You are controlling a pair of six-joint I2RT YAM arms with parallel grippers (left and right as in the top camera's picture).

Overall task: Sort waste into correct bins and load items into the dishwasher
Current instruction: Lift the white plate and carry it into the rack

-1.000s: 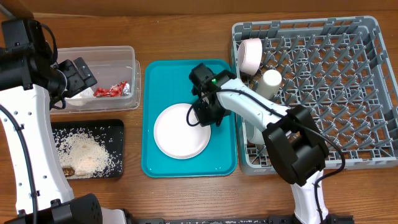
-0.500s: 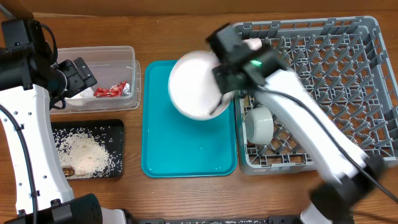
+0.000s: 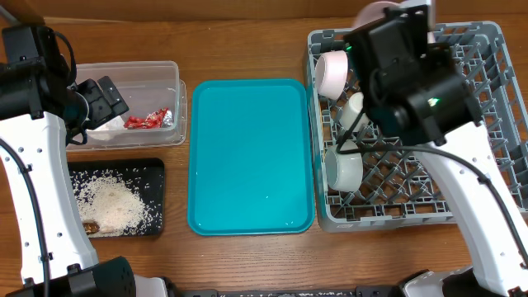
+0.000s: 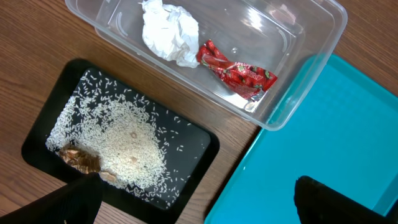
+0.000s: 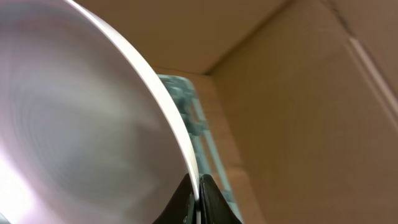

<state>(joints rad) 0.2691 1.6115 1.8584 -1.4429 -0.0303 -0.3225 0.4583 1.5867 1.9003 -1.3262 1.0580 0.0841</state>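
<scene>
Wooden table (image 3: pixel 247 49) from overhead, teal tray (image 3: pixel 247 157) at centre. To its left, clear tub (image 3: pixel 153 82) at the back and black tray (image 3: pixel 153 177) in front, rice (image 3: pixel 111 202) heaped inside the black one. In the tub, red wrapper (image 3: pixel 148 120), long axis running left to right along the near wall. Over the tub's left end, left end effector (image 3: pixel 101 101), fingers apart, gripping nothing. On the right, grey dish rack (image 3: pixel 470 148), with a pink dish (image 3: pixel 332 73) tipped up near the far left corner, then a white cup (image 3: pixel 356 111) and a pale bowl (image 3: pixel 342 167) down the left wall. High above the rack's back middle, right arm (image 3: pixel 429 99), just a sliver of pale plate (image 3: pixel 371 11) peeking past it.

Over to the left wrist: crumpled napkin (image 4: pixel 165 31) plain to see beside the wrapper, mostly hidden from above by the arm. Wrapper slanting upper left to lower right. Brown scrap (image 4: pixel 81 158) at the edge of the rice, barely readable from overhead.

Right wrist next: plate filling the left of the picture, face toward the lens, rim sweeping from the top down to bottom centre. Clamped on that rim, right end effector (image 5: pixel 196 196). Cardboard wall (image 5: pixel 298 124) behind, thin strip of rack beyond the rim.
</scene>
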